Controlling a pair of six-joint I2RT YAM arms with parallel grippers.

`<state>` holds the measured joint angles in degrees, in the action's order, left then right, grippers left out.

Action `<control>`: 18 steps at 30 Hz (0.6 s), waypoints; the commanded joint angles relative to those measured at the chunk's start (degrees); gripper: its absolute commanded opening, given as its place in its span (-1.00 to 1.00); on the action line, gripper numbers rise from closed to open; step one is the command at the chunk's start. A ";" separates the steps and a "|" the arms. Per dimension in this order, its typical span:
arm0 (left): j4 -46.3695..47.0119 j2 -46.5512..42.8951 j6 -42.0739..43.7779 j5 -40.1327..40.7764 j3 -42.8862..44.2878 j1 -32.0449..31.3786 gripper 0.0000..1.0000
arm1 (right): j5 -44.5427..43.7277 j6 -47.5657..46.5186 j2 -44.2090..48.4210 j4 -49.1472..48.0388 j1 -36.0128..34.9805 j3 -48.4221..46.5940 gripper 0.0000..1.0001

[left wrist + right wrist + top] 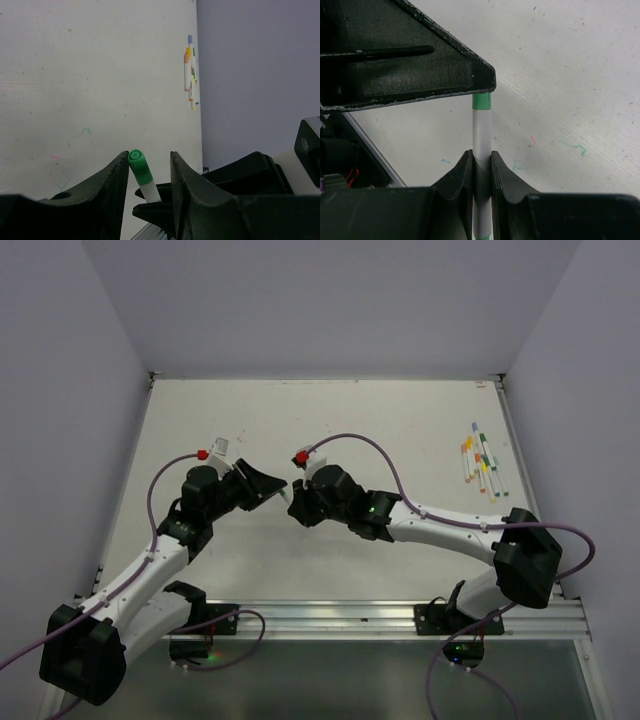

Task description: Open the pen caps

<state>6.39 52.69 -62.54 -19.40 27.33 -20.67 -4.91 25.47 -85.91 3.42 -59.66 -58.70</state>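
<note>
My right gripper point(481, 156) is shut on the white barrel of a pen point(481, 132) and holds it above the table. The pen's green cap point(139, 166) sticks up between the jaws of my left gripper point(148, 156), which is open; the cap touches the left jaw and a gap shows to the right jaw. In the right wrist view the cap point(482, 101) is partly hidden behind a left finger point(420, 60). In the top view the two grippers, left point(276, 490) and right point(297, 504), meet tip to tip mid-table.
Several other white pens with coloured caps point(481, 460) lie in a bunch at the back right of the table, also in the left wrist view point(190, 72). Grey walls stand on three sides. A metal rail point(330, 618) runs along the near edge.
</note>
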 commanded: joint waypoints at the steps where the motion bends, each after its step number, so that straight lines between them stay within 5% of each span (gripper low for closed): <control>1: 3.18 0.05 -0.91 -1.17 1.23 -0.60 -0.20 | 0.78 -0.07 -0.75 -2.45 0.16 -1.95 -1.00; 18: 6.26 1.72 -1.53 -2.22 0.35 -0.87 -0.11 | 1.48 0.28 -1.89 -3.07 0.60 -3.18 -1.00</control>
<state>8.32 54.50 -63.16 -19.70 27.31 -20.82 -4.71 25.52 -87.09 2.76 -59.27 -59.24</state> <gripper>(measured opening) 0.455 0.161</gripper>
